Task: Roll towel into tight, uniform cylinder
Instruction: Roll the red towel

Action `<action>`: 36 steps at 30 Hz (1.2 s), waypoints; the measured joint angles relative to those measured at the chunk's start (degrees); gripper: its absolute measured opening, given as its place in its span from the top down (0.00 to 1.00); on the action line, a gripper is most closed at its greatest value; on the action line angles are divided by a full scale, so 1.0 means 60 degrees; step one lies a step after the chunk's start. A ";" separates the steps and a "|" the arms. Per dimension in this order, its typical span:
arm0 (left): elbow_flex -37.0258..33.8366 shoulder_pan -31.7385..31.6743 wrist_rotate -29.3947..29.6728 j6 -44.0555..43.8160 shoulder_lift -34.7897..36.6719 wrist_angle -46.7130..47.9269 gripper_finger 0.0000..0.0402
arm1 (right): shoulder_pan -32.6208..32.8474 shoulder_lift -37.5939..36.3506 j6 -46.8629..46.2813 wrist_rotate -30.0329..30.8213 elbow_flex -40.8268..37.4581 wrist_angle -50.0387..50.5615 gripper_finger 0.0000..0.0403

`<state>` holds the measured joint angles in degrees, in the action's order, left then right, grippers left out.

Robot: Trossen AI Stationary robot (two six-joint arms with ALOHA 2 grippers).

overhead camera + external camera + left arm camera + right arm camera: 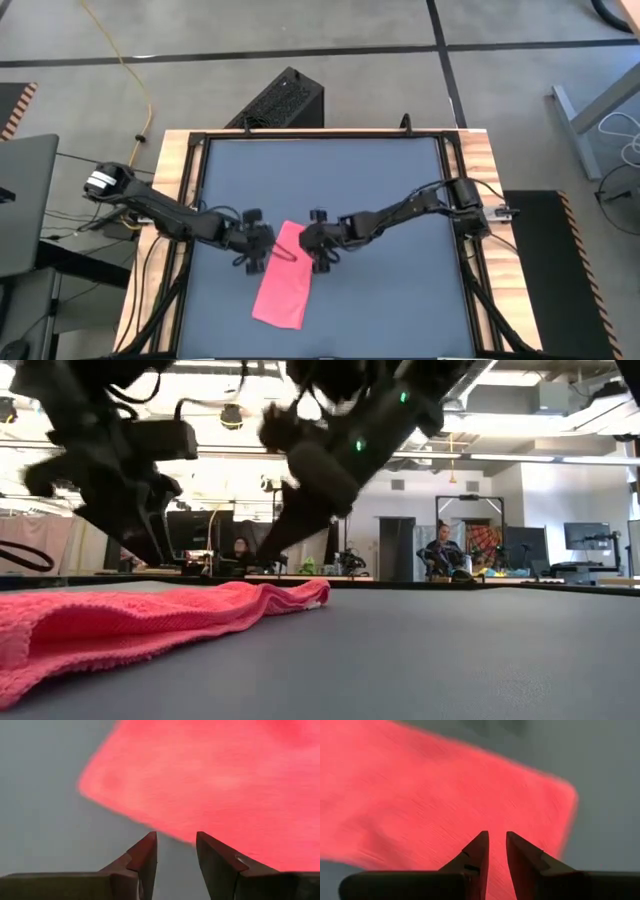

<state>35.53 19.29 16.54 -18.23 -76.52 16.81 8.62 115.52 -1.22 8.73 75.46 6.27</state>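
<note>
The pink-red towel (283, 285) lies flat on the dark tabletop as a long strip, running from the middle toward the near edge. It also shows in the low view (150, 620). My left gripper (265, 250) is low at the left side of the towel's far end. It is open, and its fingertips (176, 837) stand just off the towel's edge (165, 832). My right gripper (312, 250) is low at the right side of the same end. Its fingers are a narrow gap apart, with the tips (497, 835) over the cloth (430, 800). My right gripper points down over the towel near its far right corner (555, 805). I cannot tell whether its fingertips touch the cloth. The towel lies flat and slack under it. My left gripper touches nothing.
The dark tabletop (400, 300) is framed by wooden side rails (178, 150). A black box (285, 100) stands on the floor beyond the far edge. People and desks show in the room behind the table in the low view (440, 555).
</note>
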 joint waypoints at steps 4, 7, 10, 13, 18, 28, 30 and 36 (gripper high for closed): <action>-0.0643 0.0892 -0.0580 -0.0146 -0.0275 -0.2816 0.68 | -0.0253 0.0044 -0.0295 -0.0123 -0.0526 -0.0017 0.77; -0.0859 0.1405 -0.0821 -0.0165 -0.0700 -0.4807 0.68 | -0.0320 0.0005 -0.0308 -0.0112 -0.0794 -0.0450 0.77; -0.0869 0.1783 -0.0827 -0.0309 -0.1261 -0.5996 0.68 | -0.0468 0.0018 -0.0324 0.0025 -0.1050 -0.0665 0.77; -0.0678 0.2057 -0.0880 -0.0559 -0.2118 -0.6964 0.68 | -0.0631 0.0007 -0.0334 0.0107 -0.1071 -0.0596 0.77; 0.0299 0.2305 -0.1661 -0.0842 -0.3987 -0.7221 0.68 | -0.0864 0.0007 -0.0276 0.0299 -0.1068 -0.0599 0.77; 0.1575 0.2087 -0.1863 -0.0592 -0.4544 -0.5389 0.69 | -0.1420 0.0011 0.0202 0.1130 -0.1068 -0.0396 0.77; 0.1612 0.2113 -0.1187 -0.0601 -0.4333 -0.5033 0.70 | -0.1472 0.0011 0.0286 0.1223 -0.1065 -0.0408 0.77; 0.1594 0.2360 0.1128 -0.0417 -0.3247 -0.4261 0.77 | -0.1391 -0.0015 0.0716 0.1294 -0.1053 -0.0298 0.77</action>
<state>45.09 33.45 23.31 -20.73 -96.01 -8.76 0.28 115.44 3.08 16.49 69.14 4.48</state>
